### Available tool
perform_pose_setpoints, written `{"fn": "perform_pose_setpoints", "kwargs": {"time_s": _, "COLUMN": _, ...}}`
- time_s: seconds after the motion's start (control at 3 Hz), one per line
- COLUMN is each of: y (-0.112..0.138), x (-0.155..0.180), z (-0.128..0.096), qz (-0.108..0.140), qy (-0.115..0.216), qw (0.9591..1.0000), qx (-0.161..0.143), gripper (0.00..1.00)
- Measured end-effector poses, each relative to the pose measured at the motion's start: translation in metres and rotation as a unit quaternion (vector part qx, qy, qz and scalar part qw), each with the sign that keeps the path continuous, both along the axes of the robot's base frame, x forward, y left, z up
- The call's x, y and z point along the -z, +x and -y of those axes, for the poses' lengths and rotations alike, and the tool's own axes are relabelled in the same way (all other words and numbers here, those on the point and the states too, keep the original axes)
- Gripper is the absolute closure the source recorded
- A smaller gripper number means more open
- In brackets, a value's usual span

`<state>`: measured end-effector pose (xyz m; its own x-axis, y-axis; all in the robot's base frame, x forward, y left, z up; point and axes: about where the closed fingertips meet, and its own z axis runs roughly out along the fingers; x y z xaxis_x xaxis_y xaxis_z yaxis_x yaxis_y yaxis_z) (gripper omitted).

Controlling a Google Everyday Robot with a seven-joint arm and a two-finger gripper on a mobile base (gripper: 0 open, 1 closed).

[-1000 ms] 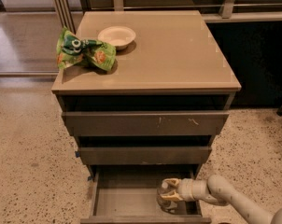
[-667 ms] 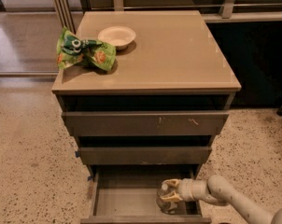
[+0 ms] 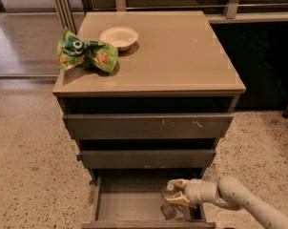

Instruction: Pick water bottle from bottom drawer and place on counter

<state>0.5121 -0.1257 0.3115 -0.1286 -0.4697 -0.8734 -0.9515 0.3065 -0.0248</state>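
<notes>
The water bottle (image 3: 168, 205), clear with a white cap, is held up off the floor of the drawer, at the right of the open bottom drawer (image 3: 127, 205). My gripper (image 3: 175, 192) reaches in from the right on a pale arm and sits right at the bottle's upper part. The arm hides part of the bottle. The tan counter (image 3: 182, 51) is the cabinet's top, well above the gripper.
A white bowl (image 3: 118, 36) and a crumpled green snack bag (image 3: 84, 54) lie at the counter's back left. The upper drawer (image 3: 149, 126), with pale scratches, and the middle drawer (image 3: 146, 159) stand slightly pulled out above the gripper. Speckled floor surrounds the cabinet.
The gripper has risen, closed on the bottle. The bottle has been lifted; the drawers have not visibly moved.
</notes>
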Motion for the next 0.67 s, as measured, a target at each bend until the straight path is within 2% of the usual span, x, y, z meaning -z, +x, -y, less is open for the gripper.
{"fn": "perform_pose_setpoints", "kwargs": {"time_s": 0.33, "y": -0.01, "x": -0.079, "z": -0.011, "qz": -0.004, "qy": 0.004, "qw": 0.9999, "qx": 0.013, "gripper": 1.0}}
{"fn": "perform_pose_setpoints", "kwargs": {"time_s": 0.67, "y": -0.037, "x": -0.157, "z": -0.041, "qz": -0.038, "qy": 0.006, "qw": 0.9992, "qx": 0.008, "gripper": 1.0}}
